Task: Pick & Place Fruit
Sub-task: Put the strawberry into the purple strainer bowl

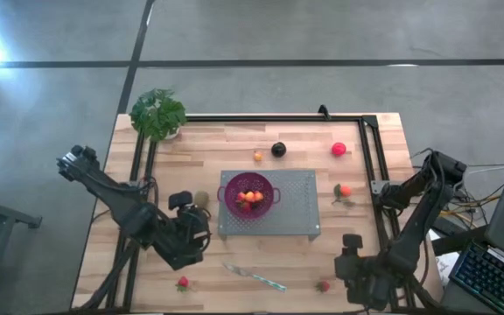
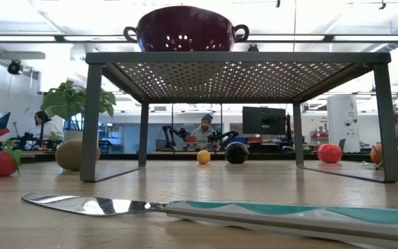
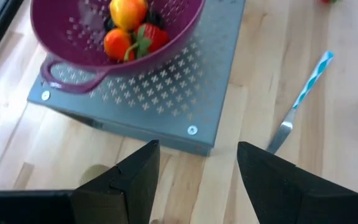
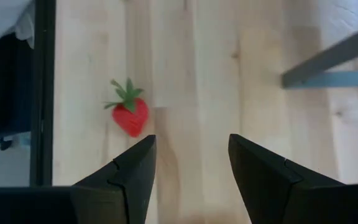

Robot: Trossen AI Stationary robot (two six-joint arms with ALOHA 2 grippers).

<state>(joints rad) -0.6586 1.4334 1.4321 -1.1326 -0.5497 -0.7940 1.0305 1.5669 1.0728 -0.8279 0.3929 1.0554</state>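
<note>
A purple colander (image 1: 249, 194) is sitting on a grey perforated metal stand (image 1: 296, 210) in the middle of the wooden worktop (image 1: 234, 149), and it is holding several toy fruits (image 3: 129, 28): a yellow-orange piece, an orange one and a red strawberry showing in the left wrist view. The left claw (image 1: 192, 213) is hanging just beside the stand's left edge with its fingers (image 3: 132, 177) spread apart and nothing between them; an olive-green kiwi (image 1: 201, 199) is lying right next to it. The right claw (image 1: 352, 242) is hovering near the worktop's front right corner, its fingers (image 4: 135, 174) also standing apart and gripping nothing, with a red strawberry (image 4: 129, 112) lying on the wood just ahead of them, close to the black frame rail (image 4: 42, 93). Other fruit is lying scattered: a second strawberry (image 1: 183, 283) near the front left, a small orange piece (image 1: 257, 157) and a dark plum (image 1: 278, 150) behind the stand, a pink-red ball (image 1: 339, 149) farther right, and an orange-red fruit (image 1: 345, 190) just right of the stand. A knife (image 1: 256, 276) with a teal striped handle is lying in front of the stand, and a leafy potted plant (image 1: 157, 114) is standing at the back left corner.
</note>
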